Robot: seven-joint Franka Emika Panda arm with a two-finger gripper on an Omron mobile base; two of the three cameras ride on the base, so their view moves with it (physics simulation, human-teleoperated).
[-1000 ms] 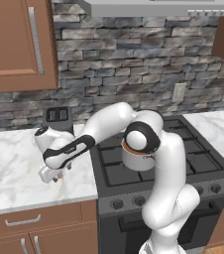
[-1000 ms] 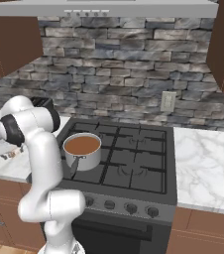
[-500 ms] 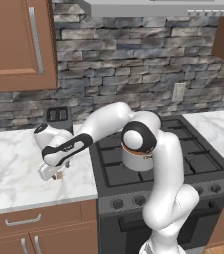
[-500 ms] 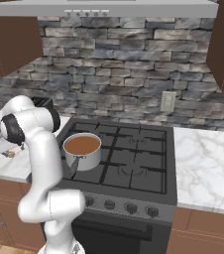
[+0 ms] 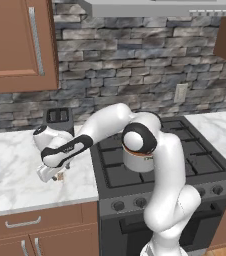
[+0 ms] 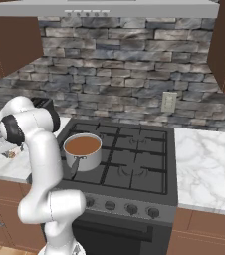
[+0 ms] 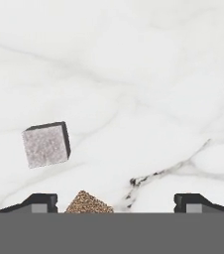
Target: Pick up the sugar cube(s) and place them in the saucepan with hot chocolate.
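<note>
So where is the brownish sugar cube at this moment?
In the hand view the brown sugar cube lies on the marble counter between the open jaws, nearer the left-hand fingertip, with the grey cube just beyond it.

Brownish-orange speckled sugar cube (image 7: 89,202) between the fingertips, nearer the left one: lower part cut off at hand view's bottom. Fingertips (image 7: 39,202) mostly cropped there too; contact with it indeterminable.

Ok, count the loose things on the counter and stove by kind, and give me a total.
Sugar cubes: 2, one pale grey, one brownish-orange
Saucepan with hot chocolate: 1
Toaster: 1
Total: 4
</note>
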